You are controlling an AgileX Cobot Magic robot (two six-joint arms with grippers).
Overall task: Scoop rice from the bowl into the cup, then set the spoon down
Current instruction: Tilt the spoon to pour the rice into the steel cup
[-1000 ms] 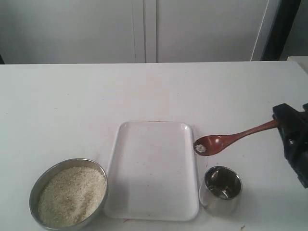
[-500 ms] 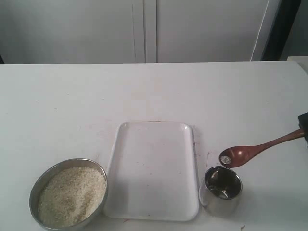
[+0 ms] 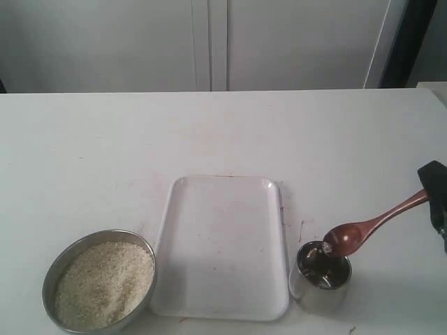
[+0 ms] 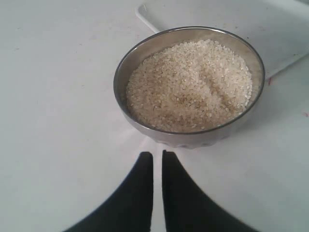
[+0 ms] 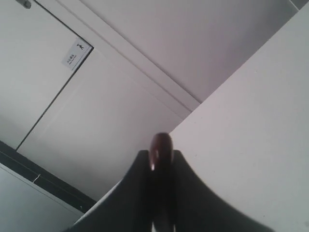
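The grey metal bowl (image 3: 98, 279) full of rice (image 3: 105, 283) stands at the front left of the table. In the left wrist view the bowl (image 4: 190, 135) and its rice (image 4: 190, 87) lie just beyond my left gripper (image 4: 157, 155), which is slightly open with nothing in it. The shiny steel cup (image 3: 321, 276) stands at the front right. The wooden spoon (image 3: 367, 229) is tilted, its oval end over the cup's rim. My right gripper (image 3: 433, 190) is shut on the spoon's handle at the right edge. In the right wrist view the handle tip (image 5: 161, 145) pokes out between the fingers (image 5: 137, 166).
A white rectangular tray (image 3: 220, 248) lies between the bowl and the cup, with its corner (image 4: 159, 12) showing behind the bowl. White cabinet doors (image 3: 209, 42) stand behind the table's far edge.
The right gripper has carried the spoon rightward and down from beside the tray to the cup. The spoon's end now tips at the cup's rim. The left gripper has not moved.
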